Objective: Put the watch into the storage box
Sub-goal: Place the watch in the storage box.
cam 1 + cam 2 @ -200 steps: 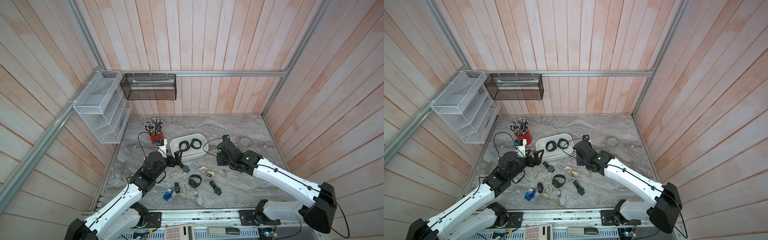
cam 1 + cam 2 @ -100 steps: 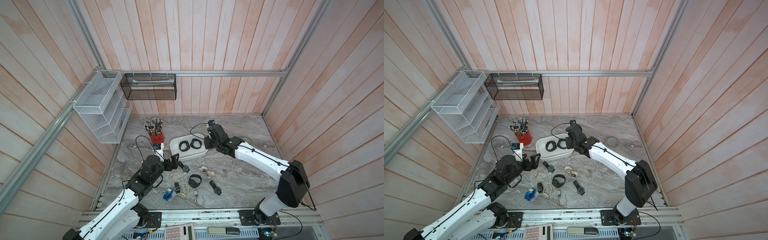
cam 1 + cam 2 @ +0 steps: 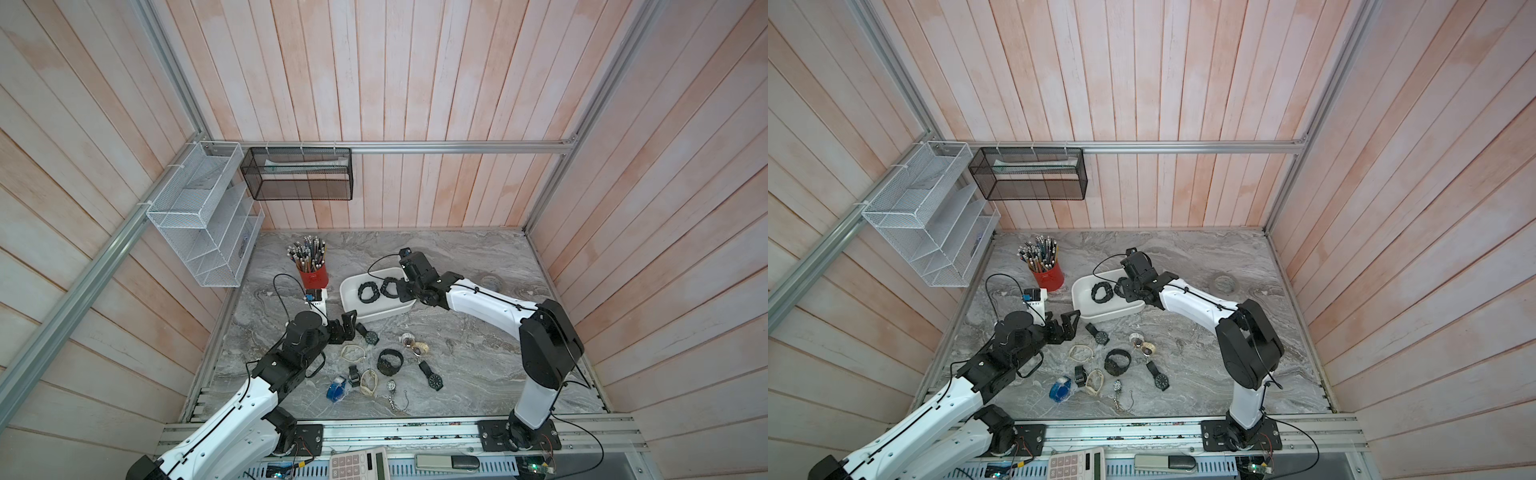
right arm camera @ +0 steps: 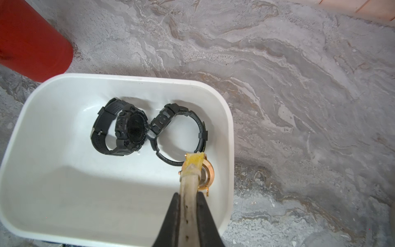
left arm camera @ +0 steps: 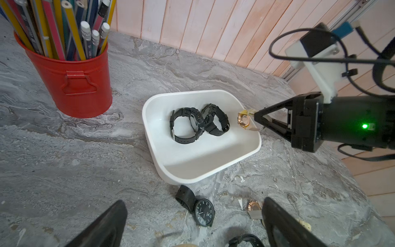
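The storage box (image 3: pixel 376 309) (image 3: pixel 1104 311) (image 5: pixel 192 158) (image 4: pixel 85 192) is a white shallow tub on the marble table, with two black watches (image 4: pixel 119 130) (image 4: pixel 177 128) lying inside it. My right gripper (image 4: pixel 188 194) (image 3: pixel 401 291) (image 3: pixel 1128 291) (image 5: pixel 256 115) is shut on the cream strap of a rose-gold watch (image 4: pixel 205 173) (image 5: pixel 244 121). It holds the watch above the box's inner wall, at the end nearer the right arm. My left gripper (image 5: pixel 193 203) (image 3: pixel 347 326) (image 3: pixel 1068 324) is open and holds nothing, well above the table just in front of the box.
A black-faced watch (image 5: pixel 203 211) lies on the table, well below and beyond the left fingers, with several more watches (image 3: pixel 390 360) scattered toward the table's front. A red pencil cup (image 3: pixel 312 274) stands left of the box. White wire baskets (image 3: pixel 203 216) and a black mesh basket (image 3: pixel 297 174) hang on the walls.
My right arm has swung and carried the held watch to a point over the box's end. The left arm has barely shifted and stays open.
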